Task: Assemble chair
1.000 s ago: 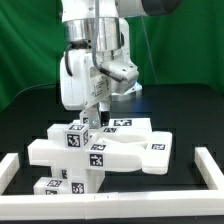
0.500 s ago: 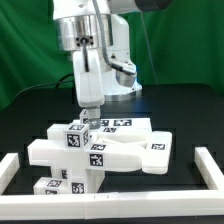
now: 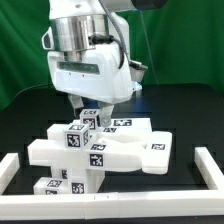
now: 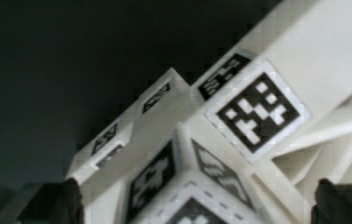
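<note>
The chair's chunky white parts (image 3: 130, 152) lie stacked in the middle of the black table, each with black-and-white tags. A small tagged block (image 3: 75, 136) stands on top at the exterior view's left, and a lower tagged piece (image 3: 62, 184) lies in front. My gripper (image 3: 89, 118) hangs straight down just above the top block and the part behind it. In the wrist view the gripper (image 4: 199, 205) is open. Its dark fingertips (image 4: 56, 200) sit wide apart on either side of a tagged white part (image 4: 244, 110) that fills the view.
Long white border rails frame the table on the exterior view's left (image 3: 9, 168), right (image 3: 210, 166) and front (image 3: 110, 212). The robot's white body (image 3: 90, 60) looms over the stack. A green backdrop stands behind.
The wrist has turned so that its broad face shows in the exterior view, and the hand has risen slightly over the top of the stack. The chair parts have not moved.
</note>
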`<action>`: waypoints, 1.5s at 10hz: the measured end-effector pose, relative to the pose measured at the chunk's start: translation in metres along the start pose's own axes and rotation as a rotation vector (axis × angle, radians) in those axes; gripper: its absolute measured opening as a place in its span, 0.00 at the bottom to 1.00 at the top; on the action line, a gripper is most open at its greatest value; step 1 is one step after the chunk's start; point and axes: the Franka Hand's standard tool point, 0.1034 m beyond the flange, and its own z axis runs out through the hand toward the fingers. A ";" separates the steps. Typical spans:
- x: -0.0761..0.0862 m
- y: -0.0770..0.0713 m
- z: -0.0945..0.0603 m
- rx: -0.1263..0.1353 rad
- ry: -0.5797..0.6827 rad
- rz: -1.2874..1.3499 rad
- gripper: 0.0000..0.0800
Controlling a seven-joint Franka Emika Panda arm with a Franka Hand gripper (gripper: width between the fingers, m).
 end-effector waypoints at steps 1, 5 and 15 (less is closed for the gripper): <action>0.000 -0.001 0.001 -0.020 0.006 -0.206 0.81; -0.002 -0.002 0.001 -0.018 0.004 -0.190 0.40; -0.002 -0.005 0.002 0.017 0.008 0.748 0.35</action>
